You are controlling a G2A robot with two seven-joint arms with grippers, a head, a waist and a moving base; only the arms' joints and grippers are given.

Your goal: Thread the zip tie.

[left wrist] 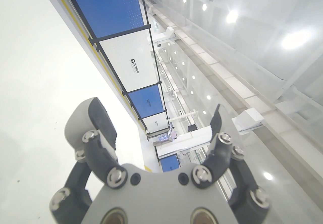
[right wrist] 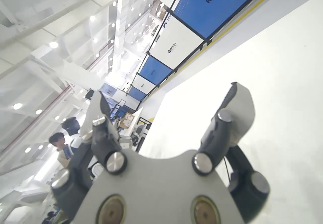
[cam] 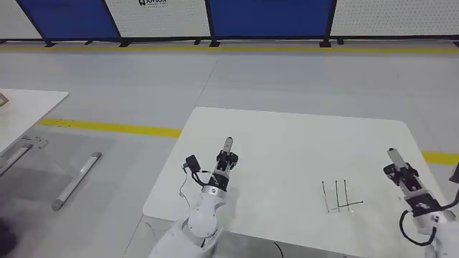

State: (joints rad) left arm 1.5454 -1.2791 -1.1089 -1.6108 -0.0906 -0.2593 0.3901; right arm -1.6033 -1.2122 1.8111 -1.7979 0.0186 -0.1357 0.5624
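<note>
My left tool [left wrist: 157, 111] and my right tool [right wrist: 166, 95] both gape wide open with nothing in them, over the near part of the white desk [cam: 287, 143]. The thin dark zip ties [cam: 340, 197] lie flat on the desk between the two, nearer my right tool.

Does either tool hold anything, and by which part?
Nothing is held. The left tool and right tool are open and empty; the zip ties lie on the table.

White rounded left arm [cam: 203, 218], black wrist [cam: 219, 179], black cable [cam: 192, 177] looped beside. Grey metal plate [left wrist: 156, 197] on left gripper [left wrist: 159, 116]; black links [left wrist: 98, 156], shiny round screws [left wrist: 116, 177], black ribbed pads [left wrist: 102, 119]. Same build on right gripper [right wrist: 167, 96].
</note>
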